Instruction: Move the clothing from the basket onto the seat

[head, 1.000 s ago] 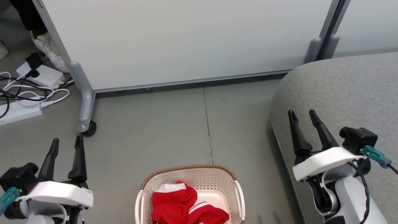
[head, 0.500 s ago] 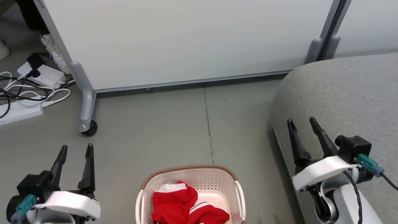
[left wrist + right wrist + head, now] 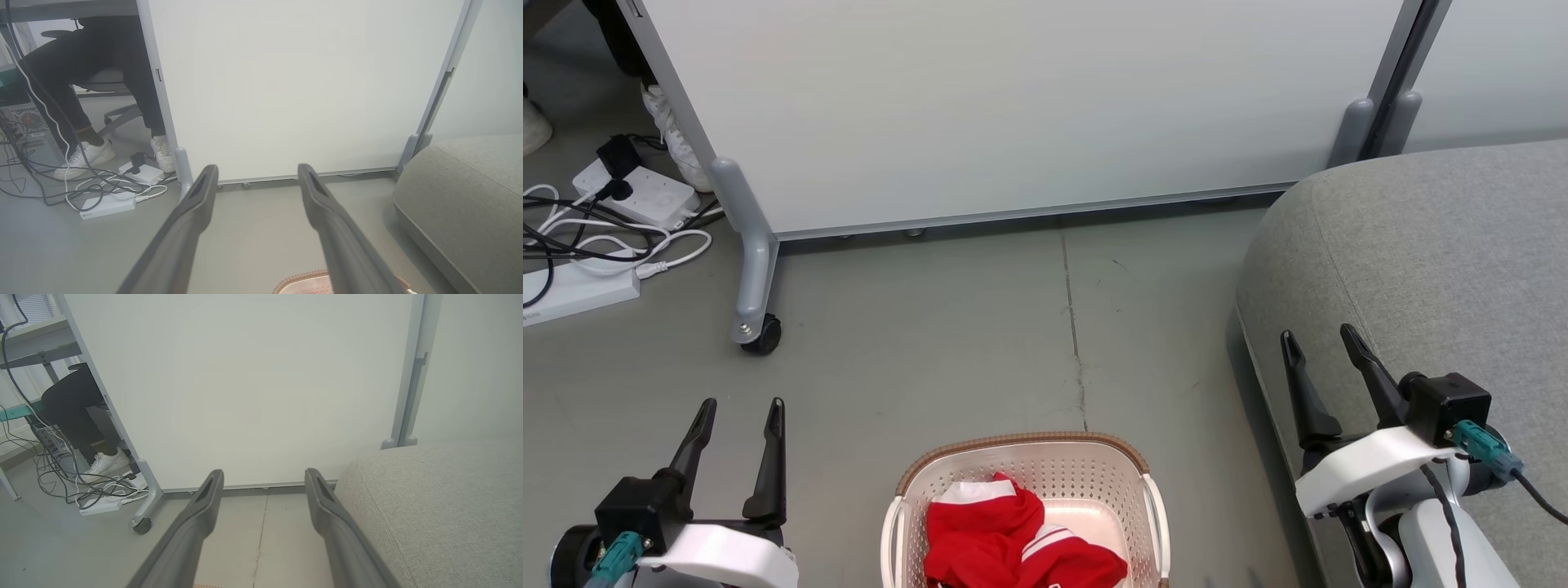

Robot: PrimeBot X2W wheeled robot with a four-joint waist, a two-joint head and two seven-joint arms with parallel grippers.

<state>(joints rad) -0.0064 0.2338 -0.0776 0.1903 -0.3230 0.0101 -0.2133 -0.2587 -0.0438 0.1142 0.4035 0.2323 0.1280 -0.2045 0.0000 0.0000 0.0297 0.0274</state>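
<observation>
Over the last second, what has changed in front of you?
The left gripper drew back, lower in the head view, edging toward the basket; the right gripper drew back too. Nothing grasped: both stay open. The clothing lies unmoved in the basket.

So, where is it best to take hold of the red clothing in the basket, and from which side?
Grip the clothing at its bunched fold, left of middle in the basket, probably from straight above: its walls block every side, and the crumpled hump offers fabric to pinch.
</observation>
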